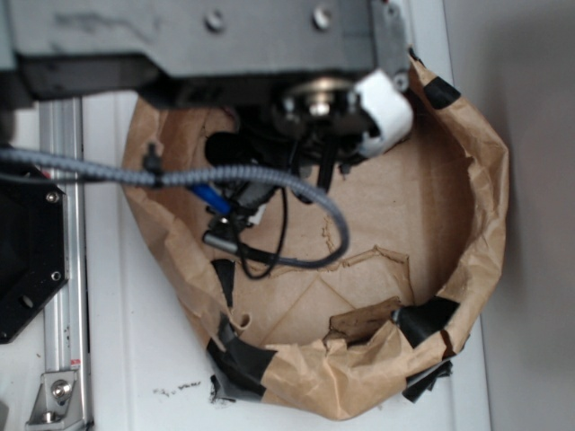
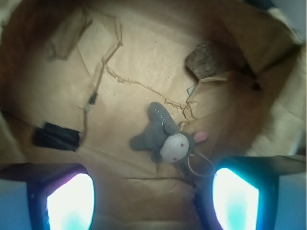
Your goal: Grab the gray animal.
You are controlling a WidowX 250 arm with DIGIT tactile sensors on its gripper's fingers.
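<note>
The gray animal (image 2: pixel 163 134) is a small gray plush bunny with a cream face, red eyes and a pink ear. It lies on the brown paper floor of the bin in the wrist view, its white string loop toward the right finger. My gripper (image 2: pixel 152 201) is open and empty above the bin floor, its two glowing fingertips (image 2: pixel 69 201) wide apart. The bunny sits just beyond the gap, nearer the right finger. In the exterior view the arm (image 1: pixel 314 117) hangs over the bin and hides the bunny.
A paper-lined bin (image 1: pixel 467 269) with crumpled walls and black tape patches surrounds the arm. A dark brown chunk (image 2: pixel 204 60) lies at the far right of the floor, hidden in the exterior view (image 1: pixel 364 321). Black tape (image 2: pixel 55 136) sits left. Cables (image 1: pixel 269 180) trail from the arm.
</note>
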